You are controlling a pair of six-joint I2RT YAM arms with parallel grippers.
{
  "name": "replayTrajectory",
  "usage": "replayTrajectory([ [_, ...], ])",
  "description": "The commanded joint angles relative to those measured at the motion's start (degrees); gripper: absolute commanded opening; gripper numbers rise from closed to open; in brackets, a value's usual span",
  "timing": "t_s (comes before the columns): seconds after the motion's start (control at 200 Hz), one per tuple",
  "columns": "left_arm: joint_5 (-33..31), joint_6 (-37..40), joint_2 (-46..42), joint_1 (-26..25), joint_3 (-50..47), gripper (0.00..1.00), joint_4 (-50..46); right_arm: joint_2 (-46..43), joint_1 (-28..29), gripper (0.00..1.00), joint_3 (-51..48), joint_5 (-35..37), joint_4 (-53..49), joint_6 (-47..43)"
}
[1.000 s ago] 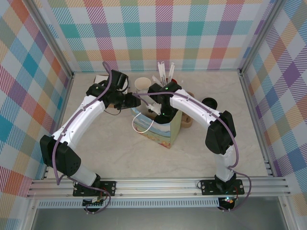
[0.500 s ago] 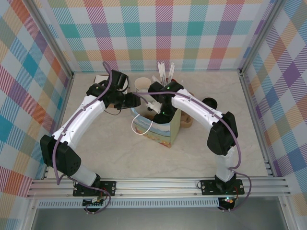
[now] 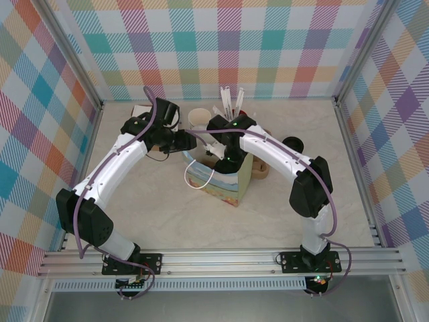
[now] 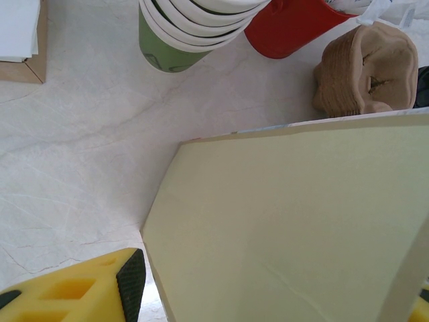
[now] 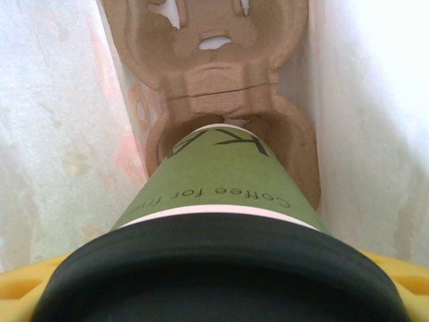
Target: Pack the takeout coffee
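The takeout coffee [image 5: 214,188] is a green paper cup with a black lid [image 5: 221,268]. My right gripper [image 5: 214,298] is shut on it just under the lid, down inside the paper bag [image 3: 208,184]. The cup's base sits at the rim of a well in the brown pulp cup carrier [image 5: 201,60] on the bag's floor. From above, the right gripper [image 3: 224,153] reaches into the bag's mouth. My left gripper [image 3: 186,142] stands open at the bag's left upper edge. The bag's cream side [image 4: 288,221] lies between its fingers, with a gap next to the left pad [image 4: 131,285].
Behind the bag stand a stack of white-rimmed green cups [image 4: 188,33], a red holder [image 4: 288,30] with white sticks [image 3: 231,100], and a brown pulp piece [image 4: 365,70]. Loose black lids [image 3: 293,143] lie to the right, and a small box [image 3: 142,109] at the back left.
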Motion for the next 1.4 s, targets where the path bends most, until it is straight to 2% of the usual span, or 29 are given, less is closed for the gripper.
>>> replayTrajectory([
  [0.0,-0.80,0.47,0.52,1.35,0.08,0.57,-1.31,-1.20,-0.20,0.78,-1.08,-0.47,0.29,-1.12],
  [1.395,-0.76,0.39,0.68,1.33,-0.67,0.57,-1.05,0.82,-0.20,0.78,-8.65,-2.62,7.89,-0.22],
])
